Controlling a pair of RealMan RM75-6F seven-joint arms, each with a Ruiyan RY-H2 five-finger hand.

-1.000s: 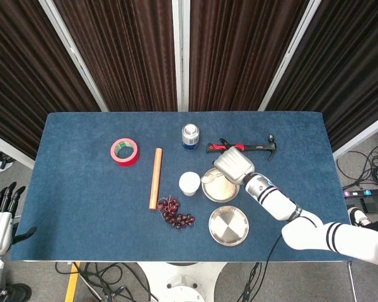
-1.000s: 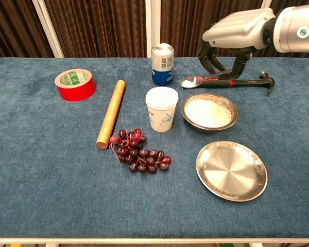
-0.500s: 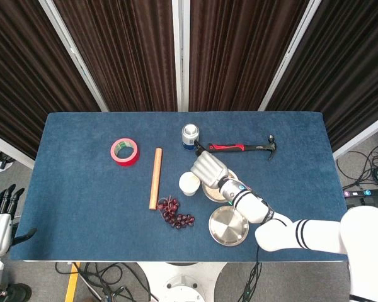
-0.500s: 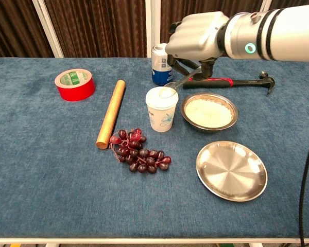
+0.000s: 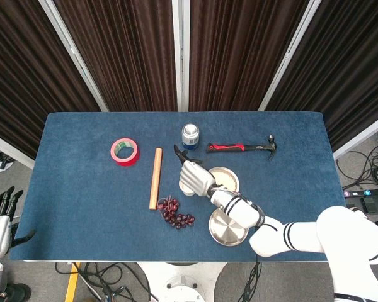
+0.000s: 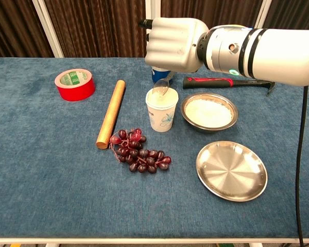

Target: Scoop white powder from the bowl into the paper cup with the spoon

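Right hand (image 6: 176, 43) hides the spoon (image 6: 160, 88) handle above the paper cup (image 6: 161, 109).

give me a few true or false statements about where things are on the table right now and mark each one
1. The right hand holds the spoon tipped over the paper cup. True.
2. The bowl of white powder sits beside the red tape roll. False: it sits beside the paper cup, far from the tape.
3. The grapes lie on the steel plate. False: they lie on the table cloth; the plate is bare.
4. The hammer lies behind the bowl. True.
5. The left hand grips the wooden rod. False: it is off the table's edge.
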